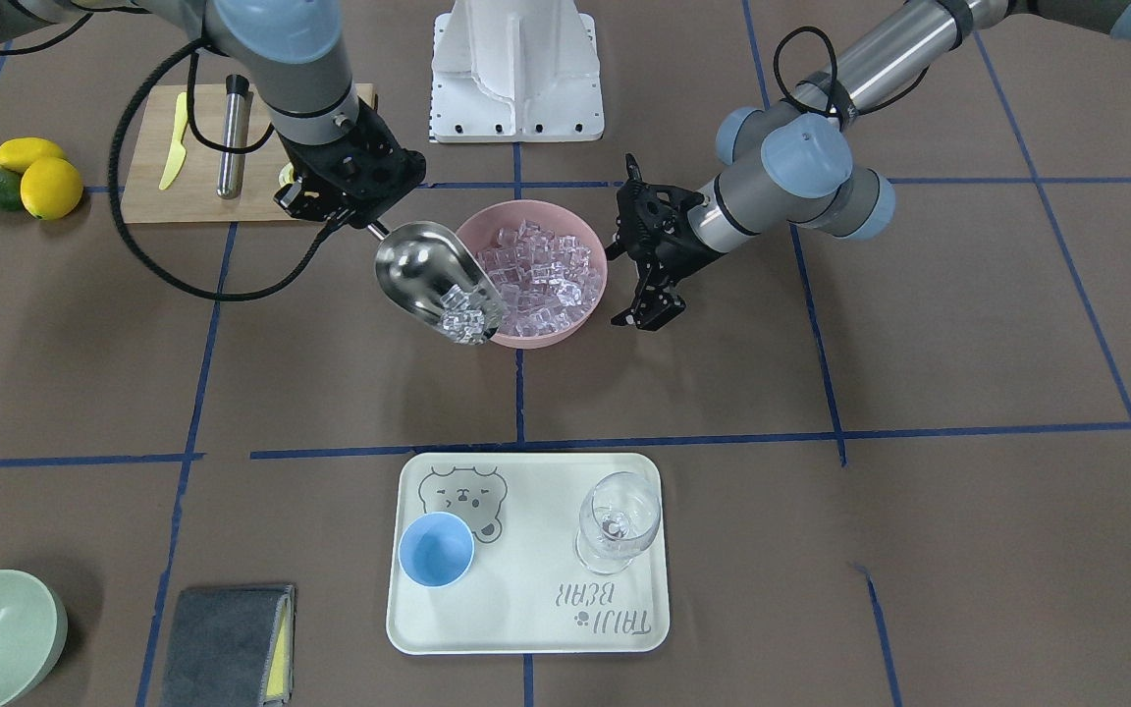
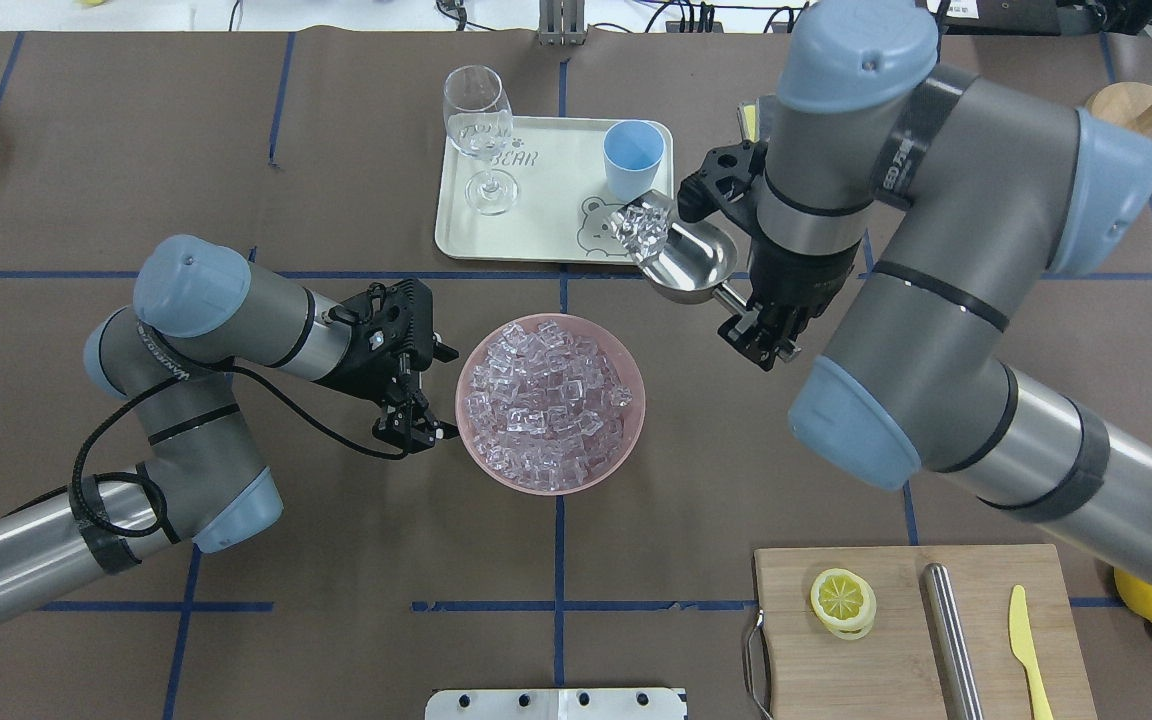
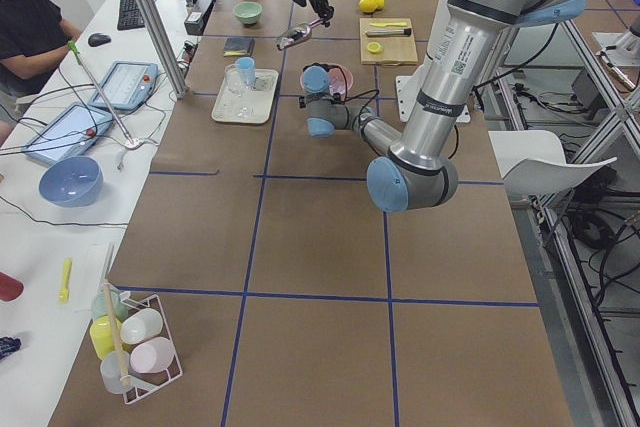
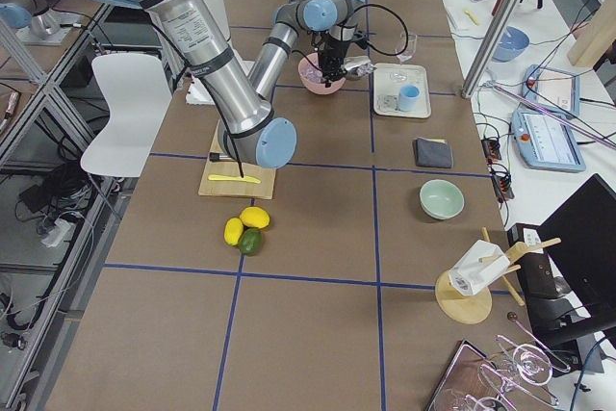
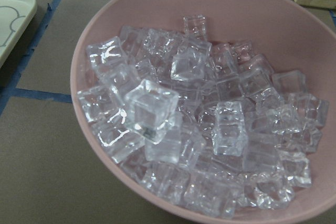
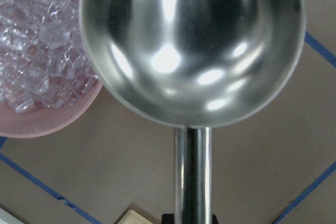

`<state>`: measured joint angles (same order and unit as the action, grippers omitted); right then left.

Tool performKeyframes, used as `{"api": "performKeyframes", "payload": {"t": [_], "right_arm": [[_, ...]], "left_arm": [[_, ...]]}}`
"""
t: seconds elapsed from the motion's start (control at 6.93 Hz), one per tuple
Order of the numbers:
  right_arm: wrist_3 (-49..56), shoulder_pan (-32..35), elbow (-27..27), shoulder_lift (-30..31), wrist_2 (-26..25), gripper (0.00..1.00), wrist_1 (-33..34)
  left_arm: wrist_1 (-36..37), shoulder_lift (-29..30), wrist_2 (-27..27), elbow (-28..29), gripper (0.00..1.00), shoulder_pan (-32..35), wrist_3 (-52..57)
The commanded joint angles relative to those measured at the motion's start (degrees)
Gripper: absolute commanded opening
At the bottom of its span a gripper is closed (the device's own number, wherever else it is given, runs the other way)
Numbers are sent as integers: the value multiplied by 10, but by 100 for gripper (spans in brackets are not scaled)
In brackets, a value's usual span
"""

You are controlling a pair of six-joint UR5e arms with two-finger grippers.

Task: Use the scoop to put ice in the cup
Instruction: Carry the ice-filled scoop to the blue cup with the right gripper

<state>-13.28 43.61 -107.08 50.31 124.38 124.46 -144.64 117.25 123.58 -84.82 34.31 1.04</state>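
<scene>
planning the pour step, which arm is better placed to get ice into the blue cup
Right. The right gripper holds the scoop by its handle, raised, with ice at its lip. The left gripper sits open beside the pink bowl, holding nothing, farther from the cup.

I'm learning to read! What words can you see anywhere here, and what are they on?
"BEAR", after a word like "TRIJI": on the tray, upside down in the front-facing view.
Lettering on the left arm and right arm: too blurred to read.
Nothing else readable.
</scene>
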Motion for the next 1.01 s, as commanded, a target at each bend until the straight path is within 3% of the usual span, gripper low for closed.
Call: {"api": "performKeyframes", "payload": {"t": [0.0, 0.29, 0.72, 0.87], "right_arm": [[33, 47, 123, -67, 9, 0, 4], [72, 60, 215, -116, -1, 0, 5], [121, 60, 235, -121, -21, 0, 25], [134, 58, 272, -153, -39, 0, 47]], "left_arm": [[0, -1, -1, 0, 100, 1, -1], [0, 0, -1, 0, 100, 1, -6], [0, -2, -1, 0, 100, 1, -7], [0, -4, -1, 0, 100, 1, -7]]}}
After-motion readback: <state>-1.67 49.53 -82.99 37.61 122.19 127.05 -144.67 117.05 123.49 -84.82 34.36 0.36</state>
